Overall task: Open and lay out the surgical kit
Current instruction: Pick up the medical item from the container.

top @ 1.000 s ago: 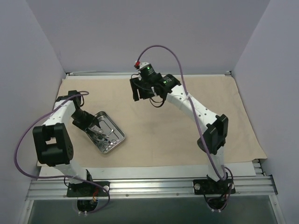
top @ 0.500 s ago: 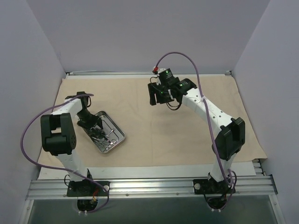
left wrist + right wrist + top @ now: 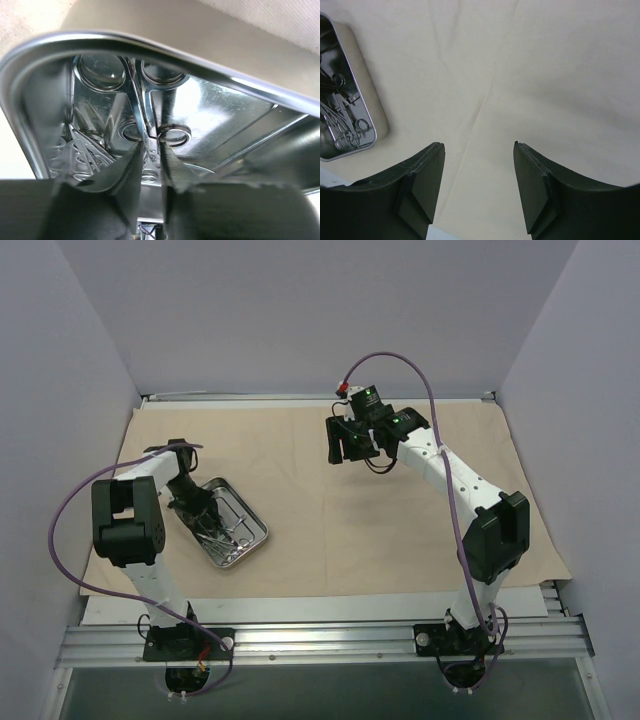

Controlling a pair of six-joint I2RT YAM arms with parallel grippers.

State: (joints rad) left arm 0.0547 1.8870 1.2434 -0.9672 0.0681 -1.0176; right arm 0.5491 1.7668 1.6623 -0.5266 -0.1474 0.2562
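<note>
The beige cloth wrap [image 3: 350, 530] lies spread flat over the table. On its left sits the steel tray [image 3: 262, 531] with several silver ring-handled instruments [image 3: 224, 536] piled inside. My left gripper [image 3: 196, 506] reaches down into the tray. In the left wrist view its jaws [image 3: 149, 150] stand narrow, pinched on the shank of one instrument [image 3: 150, 125] just below its finger rings. My right gripper [image 3: 345, 446] hovers above the cloth [image 3: 545, 75] at the back centre, open and empty [image 3: 479, 150]; the tray [image 3: 366, 116] shows at that view's left edge.
Grey walls enclose the table on three sides. A metal rail [image 3: 320, 640] with both arm bases runs along the near edge. Fold creases [image 3: 485, 100] cross the cloth under the right gripper.
My left gripper has dipped into the tray and its jaws have narrowed onto an instrument. The right arm has swung to the right over the cloth, still open.
</note>
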